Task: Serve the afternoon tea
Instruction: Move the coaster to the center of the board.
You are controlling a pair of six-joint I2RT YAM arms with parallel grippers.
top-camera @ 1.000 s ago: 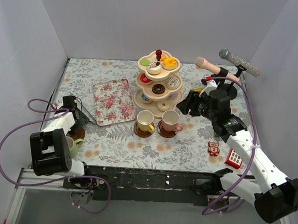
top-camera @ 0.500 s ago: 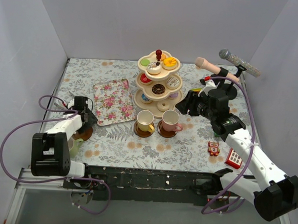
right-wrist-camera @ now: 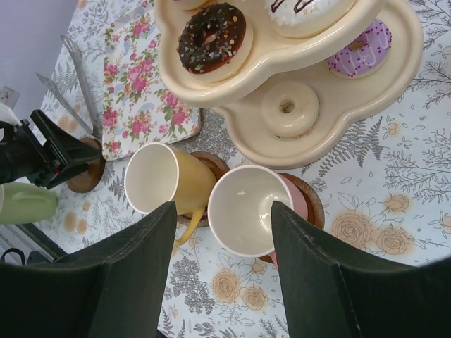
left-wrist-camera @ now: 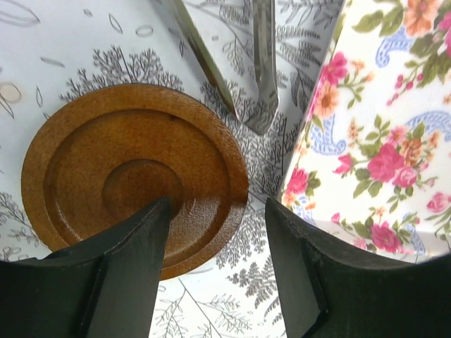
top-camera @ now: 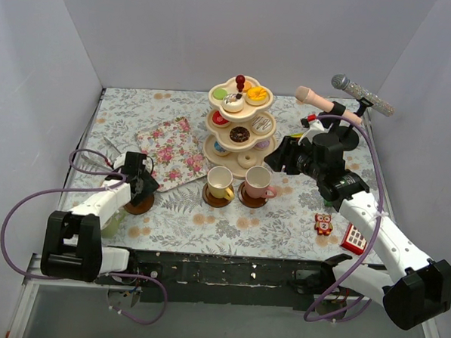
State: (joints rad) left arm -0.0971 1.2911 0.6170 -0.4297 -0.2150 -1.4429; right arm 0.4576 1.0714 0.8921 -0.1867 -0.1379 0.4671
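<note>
My left gripper [top-camera: 144, 184] hangs open over an empty brown saucer [left-wrist-camera: 134, 176]. One finger is above the saucer's right rim, the other above the edge of the floral tray [left-wrist-camera: 380, 120]. A green cup [top-camera: 113, 222] stands near the left arm, partly hidden by it. The yellow cup [right-wrist-camera: 158, 179] and the pink cup [right-wrist-camera: 246, 208] each sit on a saucer in front of the cream three-tier stand [top-camera: 239, 124], which carries donuts and cakes. My right gripper [right-wrist-camera: 223, 208] is open above the pink cup and holds nothing.
Metal tongs [left-wrist-camera: 261, 63] lie just beyond the saucer, beside the tray. Two toy microphones [top-camera: 362, 97] lie at the back right. A small owl block [top-camera: 323, 223] and a red block [top-camera: 353, 238] sit at the front right. Grey walls enclose three sides.
My left gripper has moved a little right along with the saucer, its jaws a little narrower. Saucer and tray have shifted slightly. The right arm has barely moved.
</note>
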